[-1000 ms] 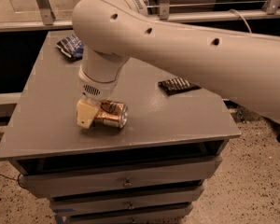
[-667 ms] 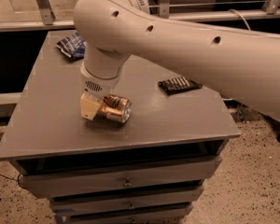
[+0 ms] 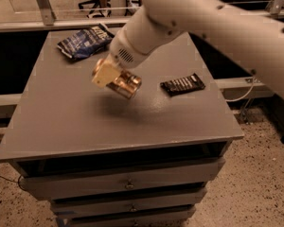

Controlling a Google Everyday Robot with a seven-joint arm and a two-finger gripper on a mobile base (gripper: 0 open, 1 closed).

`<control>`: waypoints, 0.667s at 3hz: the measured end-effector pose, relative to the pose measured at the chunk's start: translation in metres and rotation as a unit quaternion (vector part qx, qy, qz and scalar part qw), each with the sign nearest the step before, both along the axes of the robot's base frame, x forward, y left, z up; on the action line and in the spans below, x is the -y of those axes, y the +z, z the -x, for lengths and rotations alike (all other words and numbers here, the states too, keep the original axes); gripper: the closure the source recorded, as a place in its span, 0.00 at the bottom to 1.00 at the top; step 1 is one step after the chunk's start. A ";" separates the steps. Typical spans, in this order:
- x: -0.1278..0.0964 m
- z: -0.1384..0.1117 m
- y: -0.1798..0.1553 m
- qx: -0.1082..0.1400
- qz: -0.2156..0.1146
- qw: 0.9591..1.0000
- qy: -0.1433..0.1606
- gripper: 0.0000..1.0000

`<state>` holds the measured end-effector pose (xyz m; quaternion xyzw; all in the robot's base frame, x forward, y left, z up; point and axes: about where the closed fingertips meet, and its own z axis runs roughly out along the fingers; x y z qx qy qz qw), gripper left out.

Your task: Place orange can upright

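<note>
The orange can (image 3: 125, 84) is a shiny orange-gold drink can, held tilted in the air above the middle of the grey tabletop (image 3: 75, 122). My gripper (image 3: 111, 76) is shut on the orange can, with a pale tan finger (image 3: 103, 73) on its near-left side. The can's shadow falls on the table just below it. The white arm reaches in from the upper right and hides the far side of the can.
A blue crinkled chip bag (image 3: 84, 39) lies at the table's back left. A flat black snack bar wrapper (image 3: 182, 84) lies right of the can. The table's front edge sits above grey drawers (image 3: 128, 183). A metal rail runs behind the table.
The can lay on its side on the tabletop in my gripper; now it is lifted clear of the surface and tilted. The arm has swung up and back.
</note>
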<state>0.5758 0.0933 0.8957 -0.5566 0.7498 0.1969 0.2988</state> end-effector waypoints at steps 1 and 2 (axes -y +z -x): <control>0.016 -0.020 0.035 0.024 -0.125 0.992 0.010 1.00; 0.025 -0.011 0.068 0.045 -0.245 0.968 0.029 1.00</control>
